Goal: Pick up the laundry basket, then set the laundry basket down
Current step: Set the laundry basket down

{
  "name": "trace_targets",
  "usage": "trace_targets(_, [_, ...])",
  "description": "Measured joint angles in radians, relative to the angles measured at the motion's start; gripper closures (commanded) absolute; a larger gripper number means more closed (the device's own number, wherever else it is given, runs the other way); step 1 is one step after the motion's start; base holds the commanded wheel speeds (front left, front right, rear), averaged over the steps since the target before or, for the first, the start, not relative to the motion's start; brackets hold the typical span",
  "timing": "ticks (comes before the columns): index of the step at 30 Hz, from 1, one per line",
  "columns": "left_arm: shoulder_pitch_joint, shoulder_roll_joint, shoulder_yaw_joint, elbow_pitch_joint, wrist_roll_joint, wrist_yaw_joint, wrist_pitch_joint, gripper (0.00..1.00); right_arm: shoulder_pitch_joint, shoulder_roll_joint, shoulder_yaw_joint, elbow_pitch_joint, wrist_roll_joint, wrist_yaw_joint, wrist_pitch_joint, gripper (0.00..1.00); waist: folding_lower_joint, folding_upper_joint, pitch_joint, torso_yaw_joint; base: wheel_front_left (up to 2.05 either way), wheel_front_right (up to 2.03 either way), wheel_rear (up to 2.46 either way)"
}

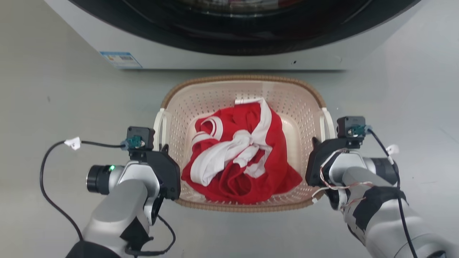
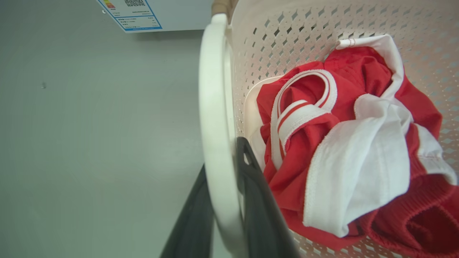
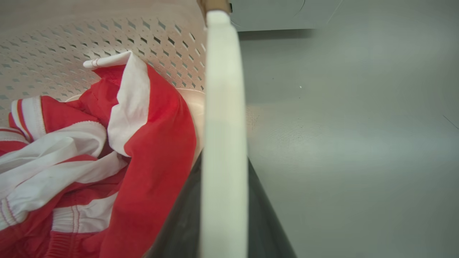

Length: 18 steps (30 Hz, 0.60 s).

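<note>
The laundry basket [image 1: 215, 95] is cream, perforated and brown-rimmed, and sits in the middle of the head view with red and white clothing [image 1: 247, 161] piled inside. My left gripper [image 1: 164, 148] is at its left white handle [image 1: 159, 125]. The left wrist view shows both dark fingers of the left gripper [image 2: 222, 157] closed around that handle [image 2: 211, 89]. My right gripper [image 1: 315, 142] is at the right handle [image 1: 328, 122], and in the right wrist view the right gripper [image 3: 224, 159] clamps the handle [image 3: 222, 71] from both sides. I cannot tell whether the basket's base touches the floor.
A washing machine [image 1: 215, 55] with a dark round door stands just beyond the basket's far rim, with a blue-edged label [image 1: 121, 59] at its lower left. Grey floor [image 1: 53, 107] spreads to both sides and in front of the basket. Cables hang from both wrists.
</note>
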<state>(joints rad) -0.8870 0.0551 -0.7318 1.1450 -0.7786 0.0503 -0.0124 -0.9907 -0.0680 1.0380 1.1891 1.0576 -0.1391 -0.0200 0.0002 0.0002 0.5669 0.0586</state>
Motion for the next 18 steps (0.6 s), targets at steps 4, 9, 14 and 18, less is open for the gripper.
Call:
trace_targets(4, [-0.045, 0.002, 0.006, -0.003, 0.006, 0.002, -0.010, 1.00, -0.052, -0.002, -0.001, 0.008, -0.007, 0.000, -0.010, 1.00, 0.0000, 0.0000, 0.060, 0.006, 0.00, 0.00, 0.00])
trace_targets(9, [-0.089, 0.004, 0.011, -0.005, 0.006, 0.003, -0.017, 1.00, -0.096, -0.005, -0.003, 0.013, -0.012, 0.003, -0.022, 1.00, 0.0000, 0.0000, 0.120, 0.013, 0.00, 0.00, 0.00])
trace_targets(14, [-0.135, 0.004, 0.018, -0.007, 0.006, 0.003, -0.025, 1.00, -0.146, -0.012, -0.003, 0.020, -0.029, 0.003, -0.035, 1.00, 0.0000, 0.0000, 0.195, 0.020, 0.00, 0.00, 0.00])
trace_targets(18, [-0.176, 0.003, 0.023, -0.009, 0.007, 0.004, -0.035, 1.00, -0.187, -0.016, -0.003, 0.025, -0.038, 0.003, -0.044, 1.00, -0.0001, 0.0000, 0.254, 0.027, 0.00, 0.00, 0.00])
